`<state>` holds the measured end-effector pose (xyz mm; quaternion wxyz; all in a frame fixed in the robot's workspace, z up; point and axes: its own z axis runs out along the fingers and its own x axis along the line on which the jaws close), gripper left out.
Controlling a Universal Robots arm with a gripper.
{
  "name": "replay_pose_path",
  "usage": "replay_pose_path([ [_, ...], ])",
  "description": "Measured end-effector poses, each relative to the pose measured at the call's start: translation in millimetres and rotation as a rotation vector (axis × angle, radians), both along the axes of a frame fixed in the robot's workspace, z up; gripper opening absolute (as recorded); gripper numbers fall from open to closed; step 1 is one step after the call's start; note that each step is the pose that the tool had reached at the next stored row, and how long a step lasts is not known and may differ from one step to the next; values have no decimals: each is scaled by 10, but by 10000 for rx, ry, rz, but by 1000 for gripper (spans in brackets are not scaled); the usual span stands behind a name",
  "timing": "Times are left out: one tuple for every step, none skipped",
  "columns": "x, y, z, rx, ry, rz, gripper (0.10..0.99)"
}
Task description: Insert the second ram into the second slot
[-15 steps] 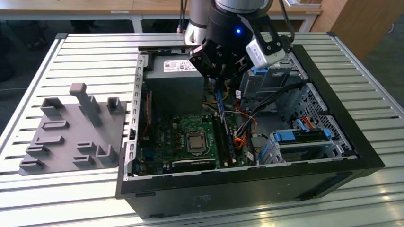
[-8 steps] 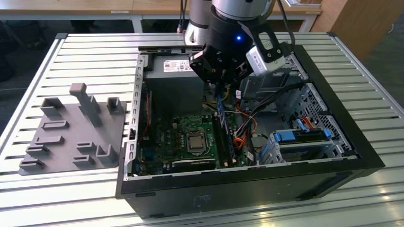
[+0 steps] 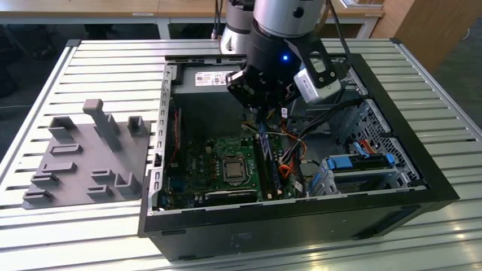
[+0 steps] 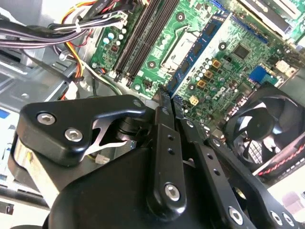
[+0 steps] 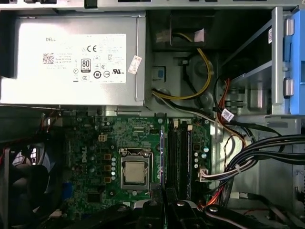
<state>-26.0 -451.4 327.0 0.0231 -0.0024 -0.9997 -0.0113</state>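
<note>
while the arm is hanging over the open black computer case (image 3: 301, 226) on the slatted metal desk (image 3: 75, 237), the gripper (image 4: 170, 97) is pointing down at the green motherboard (image 5: 95, 138). the black fingers (image 4: 162, 143) are pressing almost together. by the look of it they are clamping the second ram (image 5: 164, 152), a thin blue circuit-board stick. in the first wrist view it is showing edge-on as a narrow blue line running out from between them. that line is lying parallel to the bank of long black memory slots (image 5: 181, 152) and just beside it, on the side of the square silver processor socket (image 5: 133, 171). whether the stick's lower edge is touching a slot cannot be told; it is reading as not yet seated.

hazards, as judged from this position:
- the stick is sitting at the socket-side margin of the bank, so a descent may be landing it in the wrong slot or on the ridge between two slots.
- any tilt along its length may be driving one end in first and jamming the contacts.
- the hold is on a thin, smooth board, so pushing force may be sliding it up between the fingers.
- the bundle of black cables (image 5: 267, 148) is running near the slots, on the side away from the socket, and may be catching the wrist.
</note>
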Motion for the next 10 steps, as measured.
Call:
replay_pose_path([
  [1, -7, -18, 6, 1, 0, 137],
  [3, -13, -34, 7, 2, 0, 137],
  [7, -16, -52, 8, 2, 0, 137],
  [15, -19, -72, 11, 1, 0, 137],
  [24, -20, -90, 11, 1, 0, 137],
  [36, -20, -108, 12, 1, 0, 137],
  [48, -21, -126, 11, 2, 0, 137],
  [60, -21, -144, 11, 2, 0, 137],
  [74, -21, -163, 12, 2, -1, 137],
  [86, -21, -180, 11, 2, -2, 137],
])
